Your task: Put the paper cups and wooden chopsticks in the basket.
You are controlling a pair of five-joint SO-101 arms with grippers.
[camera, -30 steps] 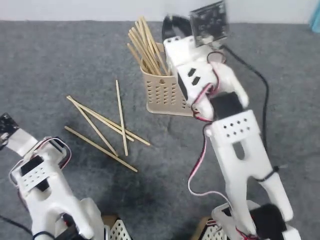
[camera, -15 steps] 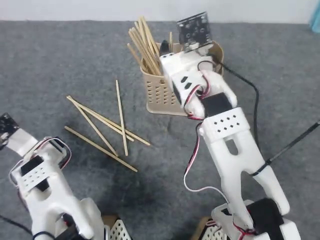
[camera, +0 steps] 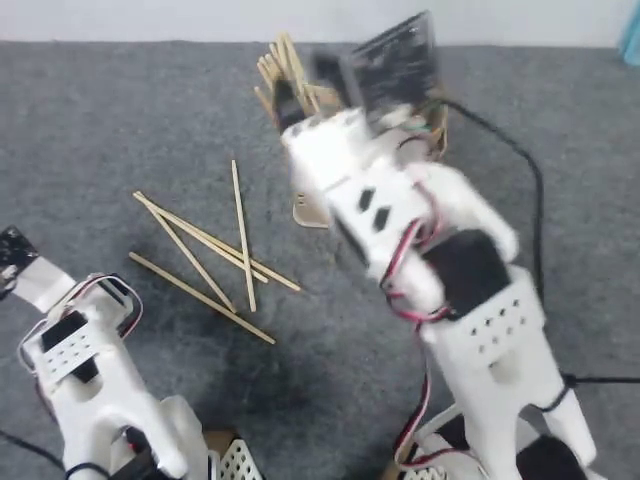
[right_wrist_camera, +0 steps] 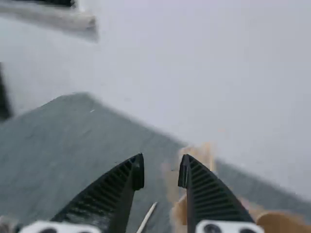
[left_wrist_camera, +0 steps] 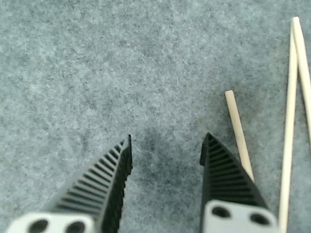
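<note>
Pale tan chopsticks (camera: pixel 216 242), speckled grey mat (camera: pixel 110 110)

- right arm (camera: pixel 400 210): motion smear from centre up to 12 o'clock in the high view, so I can't read its outlines.
- basket (camera: pixel 308 208) at 12 o'clock: mostly behind that arm. I get one lower corner.
- chopstick tips (camera: pixel 272 65) stick out above it. The rest of the bundle is covered.
- left arm (camera: pixel 90 390) at 7 o'clock: clipped by the frame edge.
- left wrist view: chopstick pair (left_wrist_camera: pixel 290 121) runs off frame, and single chopstick (left_wrist_camera: pixel 237 127) passes behind the left gripper (left_wrist_camera: pixel 167 145). Can't tell lengths.
- right wrist view: tan blob (right_wrist_camera: pixel 194 160) beyond the right gripper (right_wrist_camera: pixel 160 170) is too blurred to identify. Pale stick (right_wrist_camera: pixel 146 217) is clipped.
</note>
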